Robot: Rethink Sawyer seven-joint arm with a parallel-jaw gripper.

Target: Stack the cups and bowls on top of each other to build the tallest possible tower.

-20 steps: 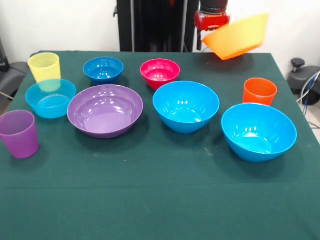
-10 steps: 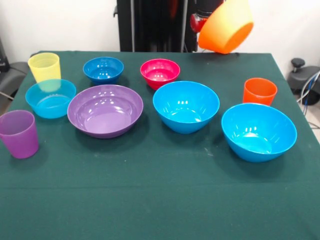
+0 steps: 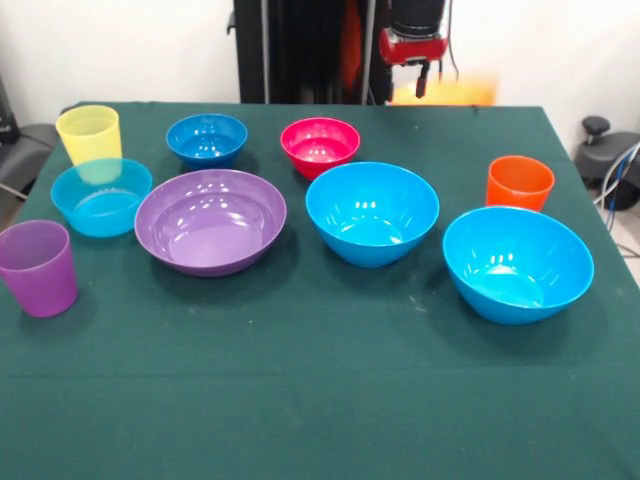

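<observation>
**Orange blur behind the table, nothing stacked yet**

Orange, smeared and pale, shows as a streak (image 3: 445, 92) just past the table's (image 3: 300, 400) far edge, right below the gripper (image 3: 420, 72). I take it for the big yellow-orange bowl, but it is too blurred to be sure, and I cannot tell whether it is falling, resting or held. The gripper hangs at the top of the view, red-bodied with dark tips pointing down; I cannot tell how it is set or whether it grips anything.

Take the purple bowl (image 3: 210, 221) as the landmark. It sits mouth up on the green cloth. Touching or nearly touching its left is a light blue bowl (image 3: 100, 197), with the yellow cup (image 3: 89, 133) just behind that and the purple cup (image 3: 38, 267) near the left edge. Behind the purple bowl stand a small dark blue bowl (image 3: 206, 139) and the magenta bowl (image 3: 320, 146). To its right is a mid blue bowl (image 3: 371, 212), then the largest blue bowl (image 3: 517, 262), with the orange cup (image 3: 519, 183) behind it.

Everything stands apart, upright and open, which I judge leaves each rim free for a grasp from above. No tower exists; the task looks barely begun. The wide bowls would make the steadiest base.
</observation>
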